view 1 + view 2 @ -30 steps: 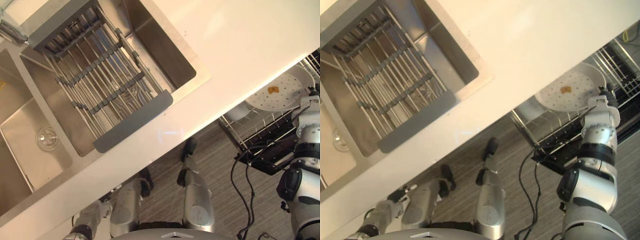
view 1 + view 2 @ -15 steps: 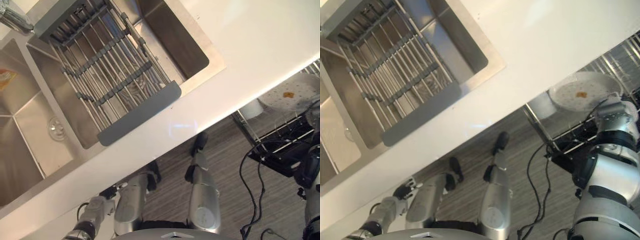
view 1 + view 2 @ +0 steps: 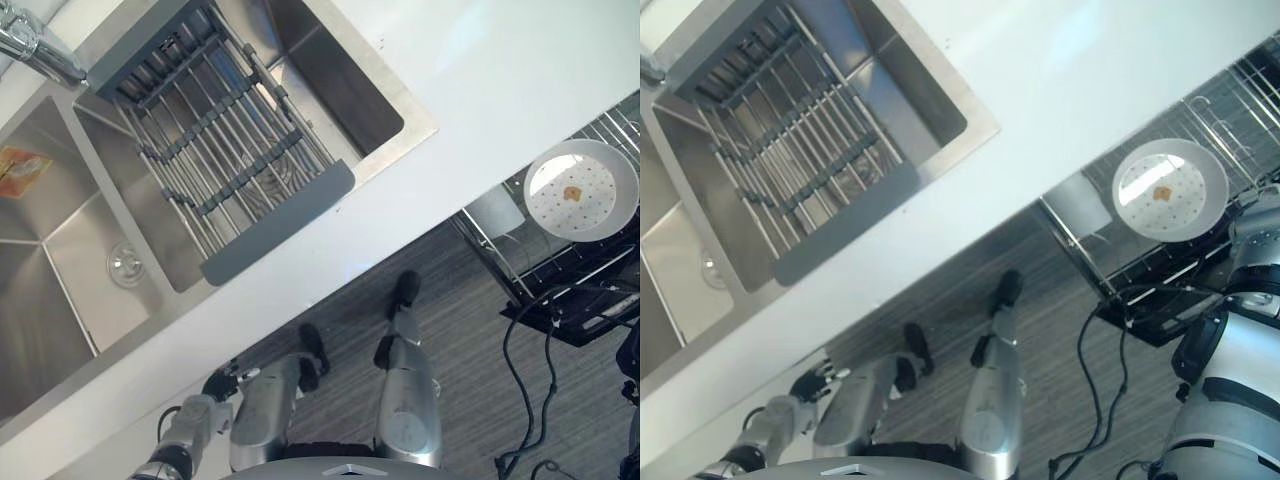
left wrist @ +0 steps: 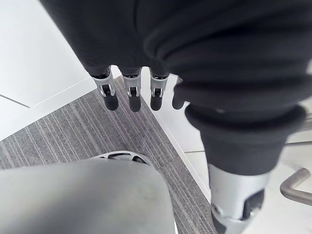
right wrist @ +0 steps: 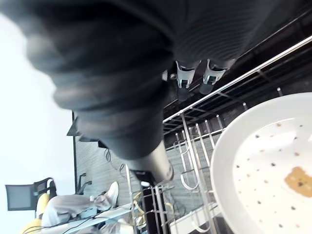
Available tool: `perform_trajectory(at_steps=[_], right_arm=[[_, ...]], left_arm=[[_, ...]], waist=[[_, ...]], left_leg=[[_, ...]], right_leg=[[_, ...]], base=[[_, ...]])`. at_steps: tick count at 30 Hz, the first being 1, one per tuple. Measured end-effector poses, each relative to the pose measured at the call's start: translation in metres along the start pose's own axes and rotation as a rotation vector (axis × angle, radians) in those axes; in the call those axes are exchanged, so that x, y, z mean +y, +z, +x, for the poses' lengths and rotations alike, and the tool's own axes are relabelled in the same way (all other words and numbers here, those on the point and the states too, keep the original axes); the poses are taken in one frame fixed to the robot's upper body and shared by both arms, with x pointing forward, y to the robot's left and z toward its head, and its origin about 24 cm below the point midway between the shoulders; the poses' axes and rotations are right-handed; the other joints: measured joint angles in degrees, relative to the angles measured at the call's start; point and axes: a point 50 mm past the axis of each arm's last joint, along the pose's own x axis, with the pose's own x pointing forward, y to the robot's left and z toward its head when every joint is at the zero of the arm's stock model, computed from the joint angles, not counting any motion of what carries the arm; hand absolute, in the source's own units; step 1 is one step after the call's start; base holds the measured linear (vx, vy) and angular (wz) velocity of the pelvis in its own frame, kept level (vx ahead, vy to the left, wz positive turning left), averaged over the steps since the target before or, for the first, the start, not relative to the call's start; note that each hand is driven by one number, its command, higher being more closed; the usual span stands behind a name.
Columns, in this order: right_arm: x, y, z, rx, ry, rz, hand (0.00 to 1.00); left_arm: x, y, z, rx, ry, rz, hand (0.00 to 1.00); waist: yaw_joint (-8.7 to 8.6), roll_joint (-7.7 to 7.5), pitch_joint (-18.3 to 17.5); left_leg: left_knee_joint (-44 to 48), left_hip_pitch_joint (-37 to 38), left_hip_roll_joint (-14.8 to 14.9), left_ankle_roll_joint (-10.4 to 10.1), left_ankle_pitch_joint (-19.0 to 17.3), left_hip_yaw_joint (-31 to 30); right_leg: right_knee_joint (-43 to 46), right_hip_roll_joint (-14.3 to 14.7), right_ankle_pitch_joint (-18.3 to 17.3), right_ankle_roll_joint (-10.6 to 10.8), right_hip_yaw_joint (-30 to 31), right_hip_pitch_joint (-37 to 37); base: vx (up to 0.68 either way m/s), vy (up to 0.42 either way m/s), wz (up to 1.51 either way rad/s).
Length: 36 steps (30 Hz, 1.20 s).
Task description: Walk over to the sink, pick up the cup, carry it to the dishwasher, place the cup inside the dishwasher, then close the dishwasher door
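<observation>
Seemingly the white cup (image 3: 494,211) sits in the dishwasher rack (image 5: 192,141) at right, beside the plate (image 3: 582,190) — counter (image 3: 450,60) edge crops it, axis unclear. Left hand (image 4: 129,90), right hand (image 5: 184,77) — both slack, empty.

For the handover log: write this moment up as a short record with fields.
sink: steel, set in the white countertop
drying rack: grey, lying across one basin
dishwasher rack: wire, on the robot's right, below the counter edge
plate: white, speckled, in the dishwasher rack
white cup-like thing: in the rack beside the plate; probably the cup
left hand: hanging low, fingers relaxed, empty
right hand: over the dishwasher rack by the plate, empty
</observation>
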Motion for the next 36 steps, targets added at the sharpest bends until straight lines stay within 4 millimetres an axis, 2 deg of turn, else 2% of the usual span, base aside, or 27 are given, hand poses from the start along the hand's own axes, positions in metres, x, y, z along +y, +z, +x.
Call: perform_trajectory(at_steps=[3, 6, 10, 13, 14, 16, 17, 18, 20, 21, 22, 24, 27, 29, 31, 36], right_arm=[[0.013, 0.010, -0.006, -0.062, 0.091, -0.021, 0.00], [0.018, 0.010, -0.011, -0.099, 0.142, -0.036, 0.00], [0.005, -0.002, -0.011, -0.120, 0.120, -0.093, 0.00], [-0.014, -0.008, -0.009, -0.129, 0.063, -0.141, 0.00], [-0.030, -0.014, -0.007, -0.124, 0.012, -0.137, 1.00], [-0.051, -0.021, -0.005, -0.112, -0.045, -0.135, 1.00], [-0.075, -0.032, -0.004, -0.092, -0.100, -0.135, 1.00], [-0.091, -0.037, -0.004, -0.082, -0.143, -0.125, 1.00], [-0.111, -0.047, -0.006, -0.049, -0.195, -0.096, 1.00], [-0.126, -0.059, -0.008, -0.008, -0.229, -0.077, 1.00], [-0.132, -0.064, -0.008, 0.012, -0.241, -0.070, 1.00], [-0.152, -0.086, -0.009, 0.109, -0.298, -0.036, 1.00], [-0.167, -0.113, -0.014, 0.219, -0.324, 0.040, 1.00], [-0.170, -0.125, -0.017, 0.263, -0.315, 0.071, 1.00], [-0.170, -0.129, -0.017, 0.278, -0.293, 0.088, 1.00], [-0.153, -0.130, -0.014, 0.286, -0.194, 0.167, 1.00]], left_arm=[[-0.003, 0.001, 0.001, -0.007, -0.006, -0.004, 0.00], [-0.002, -0.002, -0.001, 0.005, -0.001, -0.008, 0.00], [0.000, -0.010, -0.003, 0.026, 0.015, -0.032, 0.00], [0.002, -0.017, -0.005, 0.048, 0.038, -0.043, 0.00], [0.008, -0.026, -0.009, 0.074, 0.068, -0.071, 0.00], [0.013, -0.037, -0.014, 0.107, 0.093, -0.087, 0.00], [0.018, -0.047, -0.020, 0.141, 0.117, -0.085, 0.00], [0.021, -0.051, -0.022, 0.153, 0.128, -0.087, 0.00], [0.025, -0.055, -0.025, 0.176, 0.141, -0.087, 0.00], [0.028, -0.058, -0.026, 0.188, 0.147, -0.089, 0.00], [0.028, -0.059, -0.027, 0.195, 0.148, -0.089, 0.00], [0.029, -0.062, -0.028, 0.213, 0.149, -0.073, 0.00], [0.030, -0.063, -0.028, 0.220, 0.148, -0.072, 0.00], [0.029, -0.061, -0.027, 0.215, 0.142, -0.071, 0.00], [0.028, -0.057, -0.024, 0.203, 0.132, -0.068, 0.00], [0.025, -0.049, -0.020, 0.178, 0.116, -0.066, 0.00]], waist=[[-0.34, 0.56, -0.5], [-0.36, 0.50, -2.0], [-0.38, 0.10, -4.6], [-0.61, -1.36, -6.7], [-0.83, -2.90, -8.3], [-1.68, -4.41, -9.6], [-2.30, -5.70, -10.8], [-2.35, -6.29, -11.6], [-2.74, -7.08, -12.5], [-3.16, -7.49, -12.9], [-3.31, -7.55, -13.0], [-4.13, -7.26, -13.2], [-4.85, -6.67, -13.6], [-4.86, -6.12, -13.4], [-4.44, -5.33, -12.8], [-3.81, -3.38, -9.6]], left_leg=[[-0.8, 1.2, 0.2, -0.1, 0.0, 0.4], [-1.6, 2.7, 0.9, -0.5, -0.3, 1.3], [-2.2, 4.8, 1.8, -1.2, -0.8, 1.9], [-4.1, 6.6, 1.8, -1.5, -0.6, 2.7], [-4.7, 7.3, 1.9, -1.5, -0.6, 3.2], [-5.1, 8.2, 2.0, -1.6, -0.6, 3.2], [-5.8, 9.7, 2.2, -1.9, -0.6, 3.3], [-5.8, 10.3, 2.3, -2.1, -0.7, 3.4], [-5.8, 10.7, 2.3, -2.2, -0.8, 3.8], [-5.8, 11.0, 2.2, -2.1, -0.9, 4.5], [-5.8, 11.0, 2.2, -2.0, -0.9, 4.6], [-5.7, 10.6, 2.1, -1.9, -1.0, 4.8], [-5.6, 8.3, 2.1, -2.1, -0.7, 5.1], [-5.6, 7.3, 2.2, -2.2, -0.4, 5.5], [-5.7, 6.9, 2.2, -2.2, -0.4, 6.0], [-5.8, 6.0, 1.7, -2.1, -0.3, 6.7]], right_leg=[[-0.6, 0.4, 0.1, 0.1, 0.2, 1.2], [-1.3, 1.4, 0.1, 0.2, 0.6, 2.3], [-1.3, 2.6, -0.2, 0.2, 1.2, 3.3], [-1.3, 3.0, -0.5, 0.0, 1.9, 4.2], [-1.3, 3.2, -0.8, 0.2, 2.4, 4.3], [-1.3, 3.4, -1.3, 0.5, 2.3, 5.2], [-1.3, 3.5, -1.7, 0.5, 2.3, 6.2], [-1.3, 3.5, -1.7, 0.6, 2.4, 6.6], [-1.3, 3.5, -1.8, 0.6, 2.7, 6.9], [-1.3, 3.5, -1.7, 0.7, 3.3, 6.9], [-1.3, 3.5, -1.7, 0.7, 3.5, 6.8], [-1.3, 3.5, -2.1, 1.1, 3.7, 6.3], [-1.3, 3.5, -2.0, 1.1, 3.9, 3.9], [-1.3, 3.6, -1.6, 0.5, 4.0, 2.8], [-1.3, 3.7, -1.3, 0.4, 4.6, 2.1], [-1.3, 3.4, -0.9, 0.4, 5.5, 0.7]], base=[[0.03, -0.008, -0.09], [0.05, -0.013, -0.14], [0.08, -0.009, -0.14], [0.05, 0.007, -0.14], [0.05, 0.006, -0.18], [0.05, 0.010, -0.07], [0.04, 0.036, -0.06], [0.03, 0.043, -0.11], [0.01, 0.030, -0.11], [-0.02, 0.016, -0.15], [-0.02, 0.005, -0.13], [-0.03, -0.004, -0.06], [0.00, -0.011, 0.00], [0.00, -0.016, -0.01], [0.00, -0.008, -0.09], [-0.01, 0.003, -0.04]])
